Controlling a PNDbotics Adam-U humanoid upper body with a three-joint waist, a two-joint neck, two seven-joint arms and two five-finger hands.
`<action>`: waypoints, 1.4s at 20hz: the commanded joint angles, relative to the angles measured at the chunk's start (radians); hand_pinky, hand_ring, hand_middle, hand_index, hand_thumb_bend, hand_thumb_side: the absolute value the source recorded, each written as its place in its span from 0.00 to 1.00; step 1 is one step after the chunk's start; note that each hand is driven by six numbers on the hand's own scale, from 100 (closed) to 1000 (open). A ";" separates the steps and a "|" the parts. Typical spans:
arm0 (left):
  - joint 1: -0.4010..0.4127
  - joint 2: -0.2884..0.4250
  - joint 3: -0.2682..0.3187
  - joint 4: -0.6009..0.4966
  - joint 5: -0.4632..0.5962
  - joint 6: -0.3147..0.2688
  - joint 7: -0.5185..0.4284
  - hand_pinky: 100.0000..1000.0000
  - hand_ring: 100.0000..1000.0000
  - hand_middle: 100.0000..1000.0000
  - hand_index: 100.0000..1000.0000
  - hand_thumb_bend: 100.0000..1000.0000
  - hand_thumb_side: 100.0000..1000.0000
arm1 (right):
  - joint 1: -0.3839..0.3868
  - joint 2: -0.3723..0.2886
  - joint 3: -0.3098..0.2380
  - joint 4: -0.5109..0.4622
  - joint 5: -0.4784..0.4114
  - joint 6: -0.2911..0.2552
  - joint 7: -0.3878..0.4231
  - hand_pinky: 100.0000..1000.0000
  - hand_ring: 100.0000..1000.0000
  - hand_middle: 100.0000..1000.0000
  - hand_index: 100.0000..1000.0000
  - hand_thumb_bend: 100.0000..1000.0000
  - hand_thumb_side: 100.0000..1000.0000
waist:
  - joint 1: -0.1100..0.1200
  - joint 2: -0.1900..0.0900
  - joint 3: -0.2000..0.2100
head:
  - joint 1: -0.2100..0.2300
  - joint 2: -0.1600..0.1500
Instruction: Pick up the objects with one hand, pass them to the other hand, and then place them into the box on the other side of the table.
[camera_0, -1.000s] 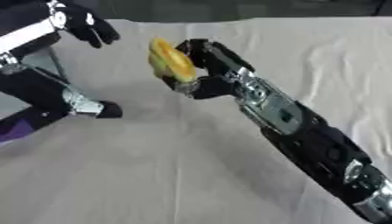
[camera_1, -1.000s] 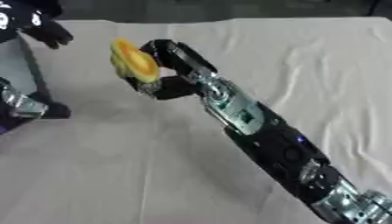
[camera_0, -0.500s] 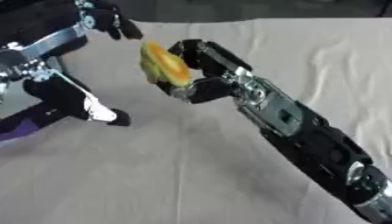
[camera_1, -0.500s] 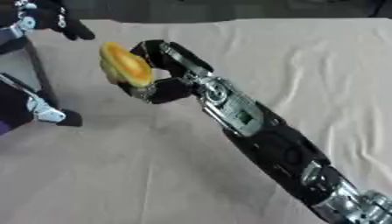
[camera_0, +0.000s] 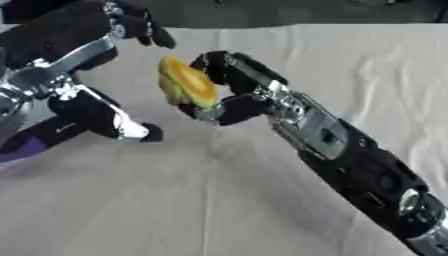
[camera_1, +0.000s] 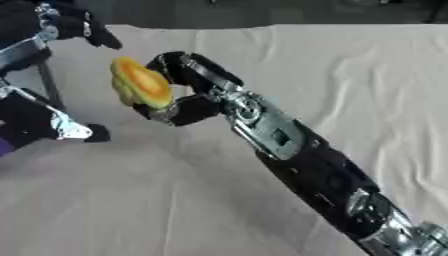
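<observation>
Right hand (camera_0: 229, 95) had the yellow fruit (camera_0: 186, 83)

Fingers curled round it; my left hand (camera_0: 136, 27) sat just beyond, fingers unclear, open cloth (camera_0: 350, 60) right of it.

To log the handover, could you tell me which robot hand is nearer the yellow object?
Right. The right robot hand is curled round the yellow object; the left robot hand is up-left of it, apart.

A yellow-and-orange object (camera_0: 186, 82) sits in the black-and-silver right hand (camera_0: 229, 95) above a plain cream tablecloth (camera_0: 350, 65), the black left hand (camera_0: 140, 27) beside it.
</observation>
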 joint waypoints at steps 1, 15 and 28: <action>-0.023 -0.009 -0.001 0.016 -0.035 -0.011 0.018 0.76 0.69 0.66 0.76 0.68 0.14 | -0.020 0.004 0.002 -0.023 0.014 -0.004 0.013 0.68 0.46 0.43 0.53 0.25 0.00 | 0.006 -0.010 0.002 | 0.005 -0.010; -0.027 -0.045 -0.022 0.036 -0.100 -0.064 0.037 0.75 0.68 0.63 0.70 0.58 0.01 | -0.025 0.007 0.005 -0.038 0.021 0.020 -0.004 0.65 0.44 0.42 0.51 0.33 0.00 | 0.001 -0.005 0.000 | 0.016 -0.002; -0.024 -0.057 -0.035 0.050 -0.125 -0.085 0.047 0.73 0.63 0.54 0.57 0.36 0.00 | -0.029 0.007 0.007 -0.045 0.012 0.026 -0.004 0.65 0.44 0.41 0.51 0.34 0.00 | 0.001 -0.002 -0.001 | 0.019 -0.001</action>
